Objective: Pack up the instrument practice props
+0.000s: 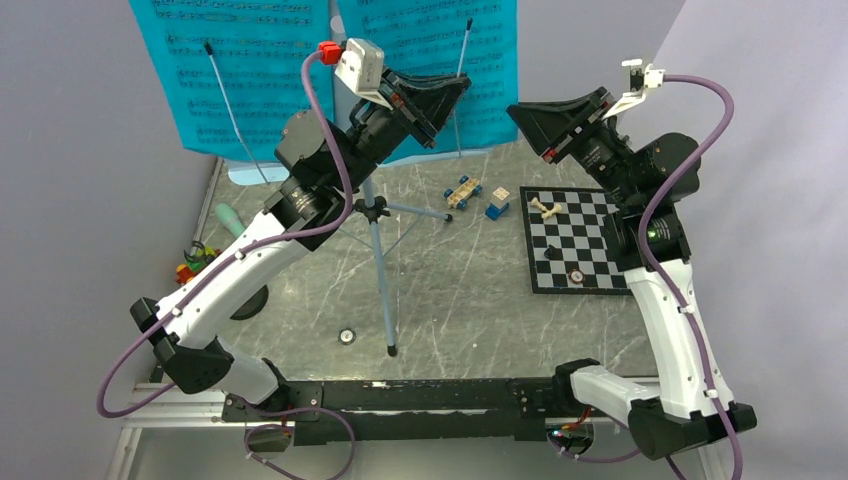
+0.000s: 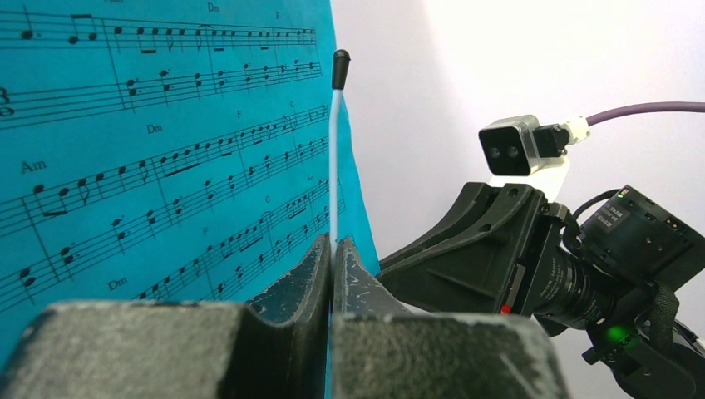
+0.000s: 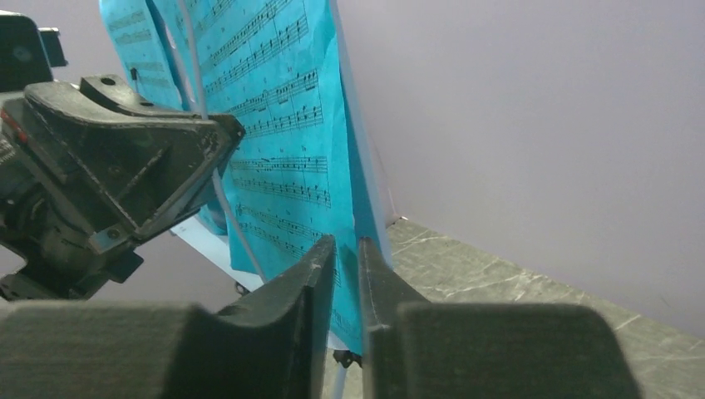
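The pale-blue music stand [image 1: 380, 270] stands at the back centre, with turquoise music sheets [image 1: 240, 70] spread across its tray. My left gripper [image 1: 462, 85] is raised at the right-hand sheet. In the left wrist view it [image 2: 333, 243] is shut on the stand's thin white page-holder wire [image 2: 334, 150], in front of the sheet [image 2: 166, 150]. My right gripper [image 3: 347, 241] is at the sheets' right edge [image 3: 283, 125], jaws closed to a narrow gap over it. The mint-green microphone [image 1: 228, 215] and its black round base [image 1: 250, 300] are at the left, partly hidden by my left arm.
A chessboard [image 1: 590, 270] with a few pieces lies on the right. A toy car [image 1: 463, 191] and blocks [image 1: 498, 203] sit behind the stand's legs. More small toys [image 1: 190, 262] lie at the left edge, and a small round disc [image 1: 347, 336] near the front. Walls close in on both sides.
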Controlling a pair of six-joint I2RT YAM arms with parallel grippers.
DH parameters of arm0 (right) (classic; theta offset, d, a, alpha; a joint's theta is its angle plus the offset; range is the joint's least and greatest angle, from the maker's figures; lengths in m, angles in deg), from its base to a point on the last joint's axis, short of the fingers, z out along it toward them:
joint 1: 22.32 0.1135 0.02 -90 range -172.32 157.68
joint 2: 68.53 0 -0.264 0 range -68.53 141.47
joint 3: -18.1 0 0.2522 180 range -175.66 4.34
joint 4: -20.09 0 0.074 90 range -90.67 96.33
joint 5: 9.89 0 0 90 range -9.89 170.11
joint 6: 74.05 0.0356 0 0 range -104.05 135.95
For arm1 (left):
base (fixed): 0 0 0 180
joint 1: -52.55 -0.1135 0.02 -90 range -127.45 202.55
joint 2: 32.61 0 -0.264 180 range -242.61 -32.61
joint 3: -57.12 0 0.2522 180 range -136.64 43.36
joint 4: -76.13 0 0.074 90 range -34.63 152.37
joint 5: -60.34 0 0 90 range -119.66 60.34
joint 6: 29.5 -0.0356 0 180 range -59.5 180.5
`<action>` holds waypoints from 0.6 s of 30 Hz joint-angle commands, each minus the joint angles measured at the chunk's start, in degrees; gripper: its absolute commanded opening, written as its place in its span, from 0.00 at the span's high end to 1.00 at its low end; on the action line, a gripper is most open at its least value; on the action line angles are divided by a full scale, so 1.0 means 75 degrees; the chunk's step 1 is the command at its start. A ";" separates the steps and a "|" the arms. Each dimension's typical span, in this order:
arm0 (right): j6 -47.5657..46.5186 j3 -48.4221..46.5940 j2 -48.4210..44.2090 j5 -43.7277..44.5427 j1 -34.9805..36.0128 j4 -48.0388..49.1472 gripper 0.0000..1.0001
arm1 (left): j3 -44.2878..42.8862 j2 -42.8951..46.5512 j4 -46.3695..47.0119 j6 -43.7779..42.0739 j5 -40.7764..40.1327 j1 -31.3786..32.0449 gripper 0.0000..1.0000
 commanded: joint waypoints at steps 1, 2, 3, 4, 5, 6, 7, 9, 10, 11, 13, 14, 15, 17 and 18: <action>-0.0093 -0.0070 -0.0064 0.0079 -0.0031 -0.0068 0.72 | 0.0027 0.0344 0.0324 -0.0024 -0.0070 -0.0022 1.00; -0.0081 -0.0104 -0.0047 0.0060 -0.0034 -0.0069 0.64 | 0.0035 0.0346 0.0320 -0.0025 -0.0070 -0.0019 1.00; -0.0069 -0.0135 -0.0021 0.0041 -0.0031 -0.0065 0.55 | 0.0051 0.0347 0.0309 -0.0031 -0.0072 -0.0025 1.00; -0.0058 -0.0172 0.0016 0.0023 -0.0031 -0.0062 0.48 | 0.0067 0.0347 0.0299 -0.0036 -0.0086 -0.0026 1.00; -0.0044 -0.0218 0.0057 0.0005 -0.0031 -0.0070 0.40 | 0.0074 0.0357 0.0286 -0.0037 -0.0082 -0.0026 1.00; -0.0043 -0.0256 0.0098 -0.0012 -0.0031 -0.0077 0.32 | 0.0085 0.0367 0.0284 -0.0037 -0.0083 -0.0020 1.00; -0.0043 -0.0323 0.0142 0.0000 -0.0031 -0.0091 0.27 | 0.0097 0.0370 0.0278 -0.0037 -0.0072 -0.0025 1.00; -0.0051 -0.0417 0.0230 0.0074 -0.0031 -0.0112 0.18 | 0.0111 0.0369 0.0272 -0.0021 -0.0052 -0.0026 1.00; -0.0064 -0.0484 0.0279 0.0108 -0.0031 -0.0135 0.17 | 0.0112 0.0370 0.0272 -0.0013 -0.0044 -0.0026 1.00; -0.0076 -0.0541 0.0336 0.0113 -0.0031 -0.0132 0.16 | 0.0112 0.0370 0.0272 -0.0022 -0.0037 -0.0026 1.00; -0.0083 -0.0683 0.0453 0.0121 -0.0031 -0.0153 0.16 | 0.0112 0.0366 0.0260 -0.0024 -0.0040 -0.0026 1.00; -0.0089 -0.0720 0.0485 0.0125 -0.0031 -0.0124 0.17 | 0.0103 0.0359 0.0254 -0.0025 -0.0035 -0.0021 1.00; -0.0070 -0.0739 0.0511 0.0135 -0.0031 -0.0085 0.19 | 0.0100 0.0358 0.0251 -0.0021 -0.0026 -0.0025 1.00; -0.0044 -0.0787 0.0543 0.0137 -0.0038 -0.0023 0.26 | 0.0088 0.0352 0.0238 -0.0025 -0.0023 -0.0020 1.00; -0.0034 -0.0809 0.0558 0.0113 -0.0042 0.0027 0.30 | 0.0097 0.0355 0.0237 -0.0025 -0.0017 -0.0022 1.00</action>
